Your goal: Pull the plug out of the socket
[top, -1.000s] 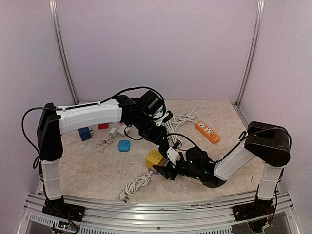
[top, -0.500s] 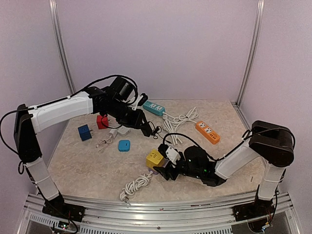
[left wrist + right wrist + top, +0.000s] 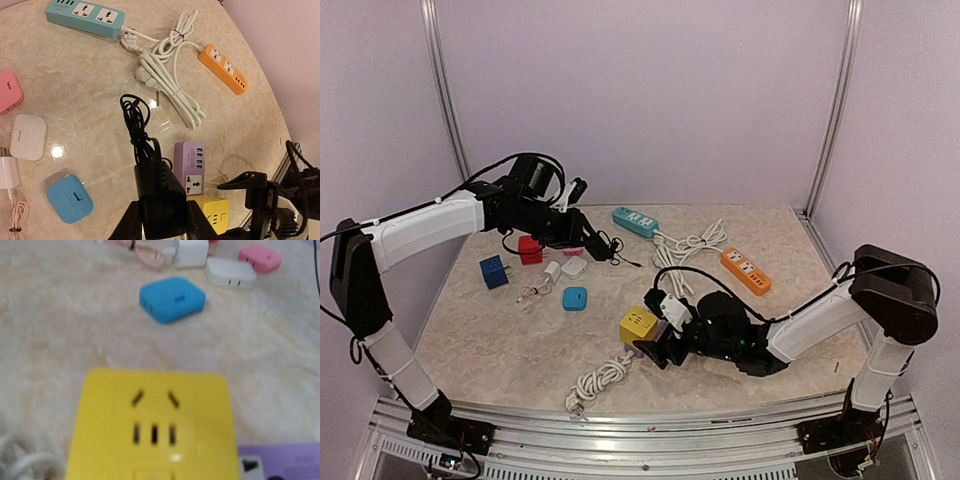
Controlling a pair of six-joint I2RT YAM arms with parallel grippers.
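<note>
The black plug (image 3: pixel 160 197) with its coiled black cable (image 3: pixel 135 120) is off the socket and hangs in the air. My left gripper (image 3: pixel 160 220) is shut on it, over the back left of the table (image 3: pixel 582 240). The socket is a yellow cube (image 3: pixel 635 325) joined to a purple block (image 3: pixel 189 165), resting at the table's front middle. Its yellow face (image 3: pixel 152 425) fills the right wrist view, slots bare. My right gripper (image 3: pixel 652 328) stands open at the socket, one finger (image 3: pixel 245 182) showing just beside the purple block.
A teal power strip (image 3: pixel 635 221), an orange strip (image 3: pixel 746 271) and bundled white cable (image 3: pixel 690 245) lie at the back. A blue adapter (image 3: pixel 574 298), a blue cube (image 3: pixel 494 272), a red plug (image 3: pixel 530 250) and white chargers (image 3: pixel 563 268) lie left. More white cable (image 3: pixel 600 378) lies in front.
My left arm has swung back and to the left, carrying the black plug away from the socket. My right gripper's jaws have spread wider around the socket.
</note>
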